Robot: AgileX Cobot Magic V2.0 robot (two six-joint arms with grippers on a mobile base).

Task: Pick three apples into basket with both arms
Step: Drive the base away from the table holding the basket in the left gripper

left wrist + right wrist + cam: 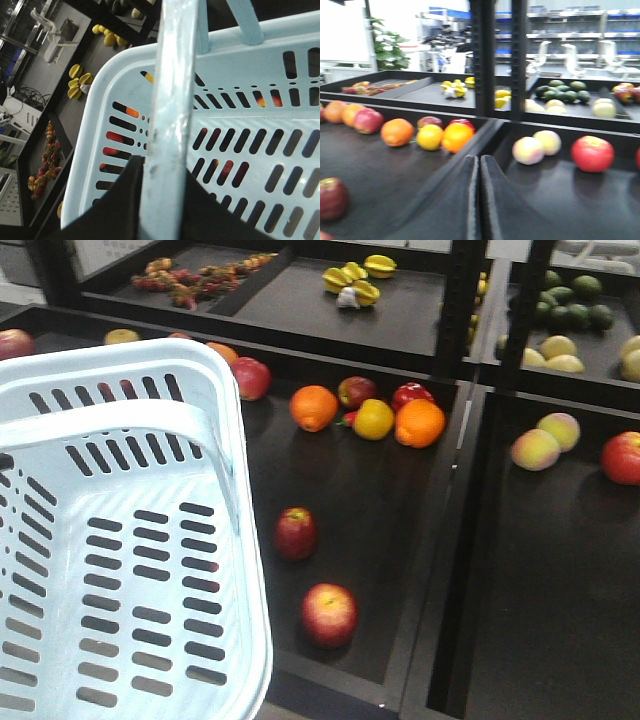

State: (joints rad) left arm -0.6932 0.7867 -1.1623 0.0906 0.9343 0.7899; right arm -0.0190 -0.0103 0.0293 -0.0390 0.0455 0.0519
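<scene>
The basket (120, 380) hangs over the tray's (390, 510) left side, its handle (170, 100) clamped in the left claw (162, 172). The right claw (479, 170) is pressed closed, empty. An apple (296, 533) and a second apple (329, 614) lie near the tray's front edge.

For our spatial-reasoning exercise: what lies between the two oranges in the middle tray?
A round yellow fruit lies there, close beside the right orange, with the left orange on its other side. The exterior front view shows this plainly.
</scene>
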